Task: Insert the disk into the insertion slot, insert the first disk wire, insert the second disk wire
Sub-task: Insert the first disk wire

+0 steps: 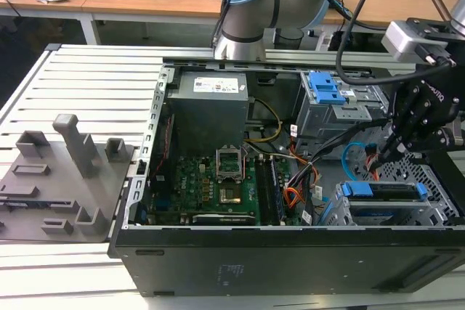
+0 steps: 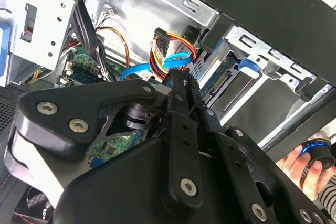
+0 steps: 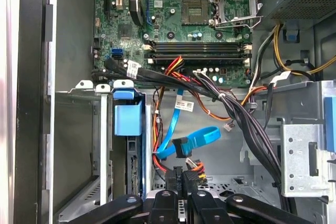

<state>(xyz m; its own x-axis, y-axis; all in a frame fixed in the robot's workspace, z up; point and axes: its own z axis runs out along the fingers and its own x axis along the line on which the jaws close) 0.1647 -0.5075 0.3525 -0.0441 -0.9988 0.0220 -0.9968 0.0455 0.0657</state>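
1. A slatted metal bench [image 1: 87,78] is carrying an open computer case [image 1: 290,259], and wooden desks are running along behind it in the exterior view.
2. The disk [image 1: 381,190] is sitting inside the insertion slot [image 1: 442,205] at the exterior view's right, with its blue carrier facing upward. In the first wrist view the carrier's blue tab is showing at the mouth of the cage.
3. The gripper [image 1: 386,152] is hanging over the case just beside the slot, reaching down among loose wires.
4. In the first wrist view its 2 fingers [image 3: 173,182] are drawn close together, pinching a black plug [image 3: 190,174] that is trailing red, yellow and black wires.
5. A blue cable [image 3: 197,139] is looping just beside that plug, with its black end lying apart from the disk.
6. In the second wrist view a person's hand [image 2: 307,169] is gripping a blue-ringed object outside the case.
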